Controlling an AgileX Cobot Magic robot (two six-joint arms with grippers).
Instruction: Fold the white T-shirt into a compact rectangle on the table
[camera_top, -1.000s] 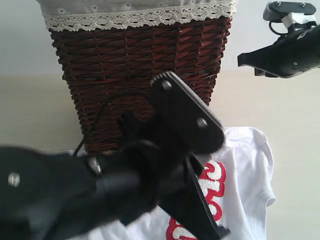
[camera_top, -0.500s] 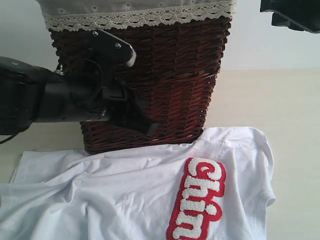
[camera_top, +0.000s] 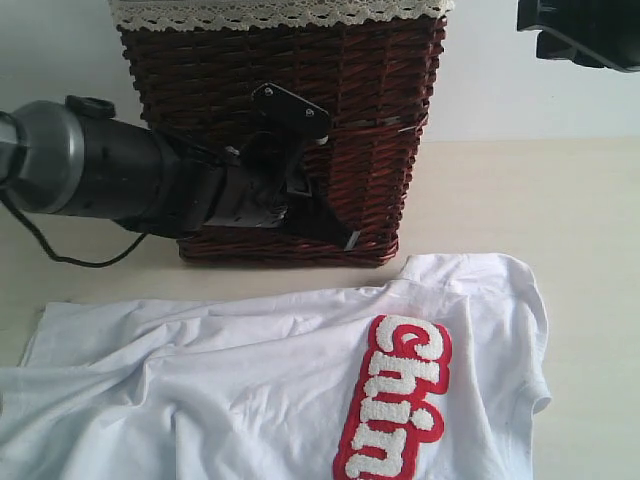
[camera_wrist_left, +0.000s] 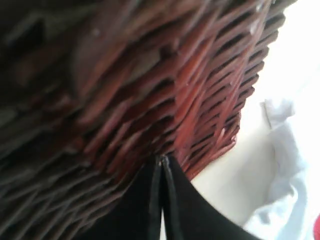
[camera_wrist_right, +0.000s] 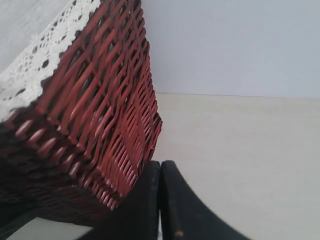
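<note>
Clenched, empty jaws were shown by the left gripper (camera_wrist_left: 162, 161) and right gripper (camera_wrist_right: 160, 166); the left was held at the wicker basket (camera_top: 350, 110), likely to clear room for the white T-shirt (camera_top: 250, 390) on the table (camera_top: 560, 220).

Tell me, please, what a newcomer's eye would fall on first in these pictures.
The dark wicker basket stands at the back, the black left arm stretched across its front, left hand shut. In front, the white T-shirt lies rumpled on the table, its red-edged lettering vivid.
</note>
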